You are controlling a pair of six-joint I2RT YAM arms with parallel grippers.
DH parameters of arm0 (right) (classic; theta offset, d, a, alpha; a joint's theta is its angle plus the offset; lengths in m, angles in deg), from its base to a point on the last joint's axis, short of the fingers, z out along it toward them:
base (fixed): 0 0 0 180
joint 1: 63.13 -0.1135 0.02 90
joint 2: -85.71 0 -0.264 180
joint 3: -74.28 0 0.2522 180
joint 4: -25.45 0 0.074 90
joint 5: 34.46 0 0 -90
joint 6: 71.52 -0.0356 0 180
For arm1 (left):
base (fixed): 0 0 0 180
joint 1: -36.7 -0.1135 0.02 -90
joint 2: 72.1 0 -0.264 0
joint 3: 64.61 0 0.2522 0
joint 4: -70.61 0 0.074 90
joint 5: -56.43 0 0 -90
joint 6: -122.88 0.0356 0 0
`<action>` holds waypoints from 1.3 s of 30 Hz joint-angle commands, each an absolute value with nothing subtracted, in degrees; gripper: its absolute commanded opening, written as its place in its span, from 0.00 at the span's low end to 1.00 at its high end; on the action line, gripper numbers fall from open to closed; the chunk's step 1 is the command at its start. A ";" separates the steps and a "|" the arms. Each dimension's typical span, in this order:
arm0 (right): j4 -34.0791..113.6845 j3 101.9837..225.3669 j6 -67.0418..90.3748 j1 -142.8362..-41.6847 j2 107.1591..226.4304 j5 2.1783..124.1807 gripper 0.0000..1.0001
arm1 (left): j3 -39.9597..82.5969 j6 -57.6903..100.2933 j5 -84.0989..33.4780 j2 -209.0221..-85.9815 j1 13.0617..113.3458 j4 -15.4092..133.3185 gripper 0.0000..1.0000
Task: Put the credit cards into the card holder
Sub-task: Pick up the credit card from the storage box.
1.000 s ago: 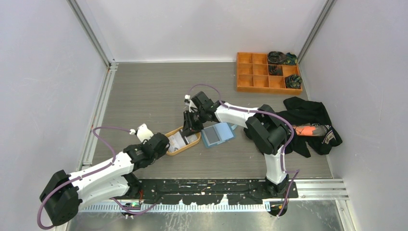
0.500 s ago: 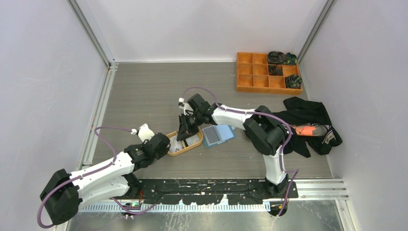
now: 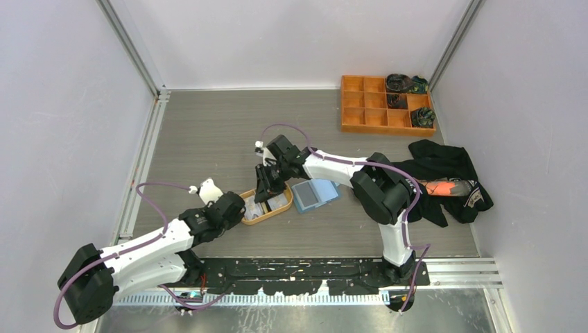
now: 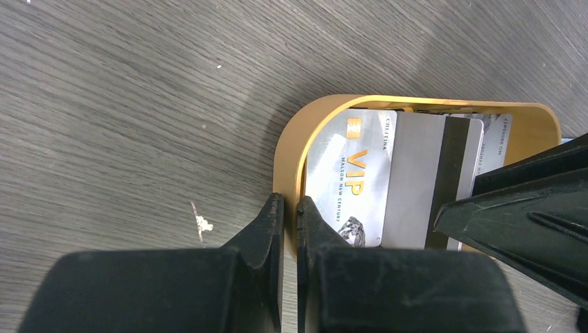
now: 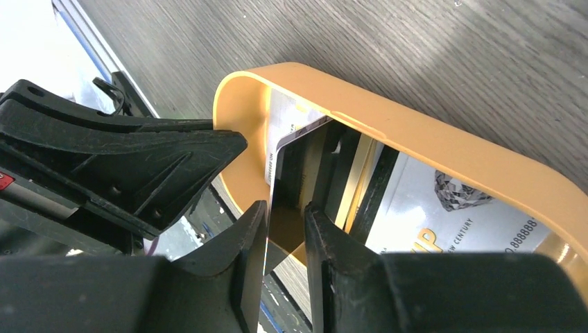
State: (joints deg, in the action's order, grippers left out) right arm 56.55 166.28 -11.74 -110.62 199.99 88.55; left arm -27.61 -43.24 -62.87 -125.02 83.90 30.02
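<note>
Several credit cards point(image 3: 272, 203) lie in an orange oval tray point(image 3: 283, 208). A silver VIP card point(image 4: 353, 180) and a grey card with a dark stripe point(image 4: 430, 180) show in the left wrist view. My left gripper point(image 4: 290, 208) is shut on the tray's near rim point(image 4: 291, 139). My right gripper point(image 5: 286, 218) reaches into the tray point(image 5: 416, 132) with its jaws a little apart. One card point(image 5: 272, 180) stands on edge against its left finger, and a gap separates it from the other finger. The blue card holder point(image 3: 313, 194) lies open just right of the tray.
An orange compartment box point(image 3: 374, 104) with dark items in its right cells sits at the back right. A black cloth point(image 3: 444, 163) with a red-orange object point(image 3: 444, 187) on it lies at the right edge.
My right gripper has moved slightly left over the tray. The left arm, tray and card holder have stayed put.
</note>
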 commanded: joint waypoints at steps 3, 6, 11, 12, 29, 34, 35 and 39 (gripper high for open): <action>59.89 168.00 -7.96 -110.85 201.16 83.91 0.33 | -26.02 -44.73 -62.51 -124.38 84.43 34.34 0.04; 61.41 168.60 -7.18 -110.62 201.99 83.81 0.33 | -25.98 -44.65 -62.65 -123.96 84.43 33.96 0.05; 62.18 168.78 -6.53 -109.47 202.50 84.76 0.34 | -26.02 -44.56 -63.17 -122.85 84.47 33.26 0.05; 62.17 168.73 -6.42 -109.25 202.50 85.19 0.34 | -26.07 -44.55 -63.25 -122.70 84.46 33.15 0.05; 53.31 164.83 -14.41 -105.03 203.85 97.71 0.32 | -26.43 -42.36 -61.61 -121.98 84.43 35.53 0.17; 55.26 165.61 -12.56 -104.44 203.53 96.69 0.13 | -26.59 -41.47 -61.53 -121.02 84.43 35.52 0.19; 55.51 165.64 -12.33 -104.46 203.47 96.66 0.10 | -26.59 -41.29 -61.52 -120.77 84.45 35.41 0.19; 55.66 165.76 -11.93 -104.22 203.14 96.80 0.06 | -26.53 -39.68 -61.62 -119.13 84.43 34.56 0.25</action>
State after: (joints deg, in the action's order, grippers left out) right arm 56.03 164.86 -12.85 -104.10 204.47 96.44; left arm -27.63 -41.62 -60.71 -121.37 84.23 31.75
